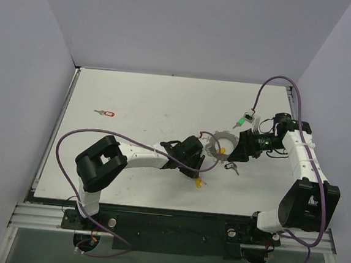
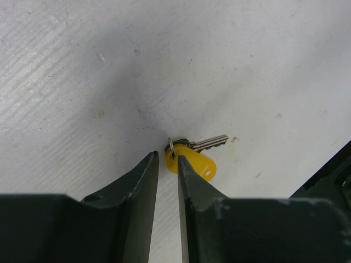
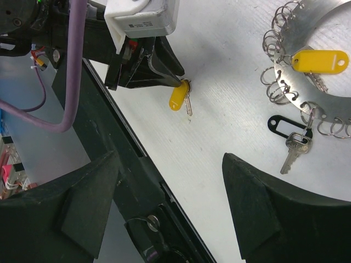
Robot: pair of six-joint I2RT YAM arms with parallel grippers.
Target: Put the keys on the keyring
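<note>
Evidently the left gripper (image 2: 167,157) sits low over the bench (image 2: 82,82) to take the loose yellow key (image 2: 193,163) by its small split ring (image 2: 171,148). That ring stands in the narrow slit between the fingertips, but I cannot tell whether it is pinched. The right gripper (image 3: 170,158), fingers spread wide and empty, hovers by the keyring (image 3: 328,28), probably to steady it. The hoop already carries a yellow-tagged key (image 3: 320,61); a black-tagged key (image 3: 289,131) touches its rim, hooked or not unclear. The green key (image 1: 243,120) and red key (image 1: 107,112) lie apart.
</note>
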